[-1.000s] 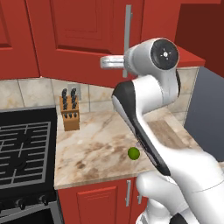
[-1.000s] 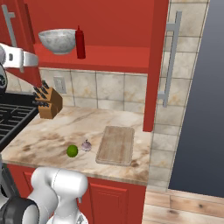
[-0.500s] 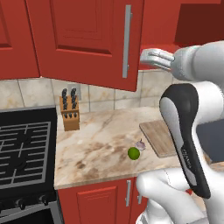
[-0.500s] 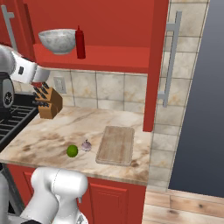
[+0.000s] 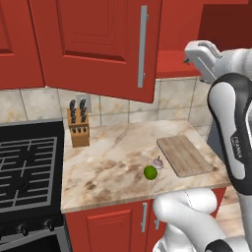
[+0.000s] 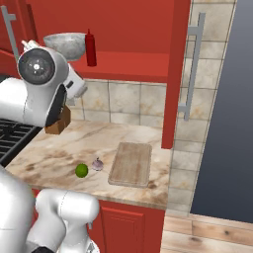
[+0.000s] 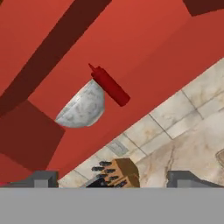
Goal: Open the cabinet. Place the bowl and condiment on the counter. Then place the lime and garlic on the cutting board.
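The red wall cabinet [image 5: 93,39] has its doors swung open. Inside, on its shelf [image 6: 131,73], the marbled bowl [image 6: 65,44] stands with the slim red condiment [image 6: 91,48] just to its right. The hand view looks at the bowl [image 7: 83,106] and the condiment [image 7: 109,85] from some way off. My gripper [image 5: 193,53] hovers in front of the open cabinet, open, with nothing between its fingertips [image 7: 41,178]. On the counter [image 5: 113,152], the lime [image 5: 150,172] and the garlic [image 5: 158,163] lie just left of the cutting board [image 5: 184,155].
A wooden knife block [image 5: 78,129] stands against the tiled wall at the counter's back left. A black stove [image 5: 27,172] borders the counter on the left. The right cabinet door [image 6: 176,69] with its bar handle [image 6: 193,64] juts out over the counter's right end.
My gripper has let go of the left door's handle, opened wide and swung right to the cabinet opening. The door stands as far open as before.
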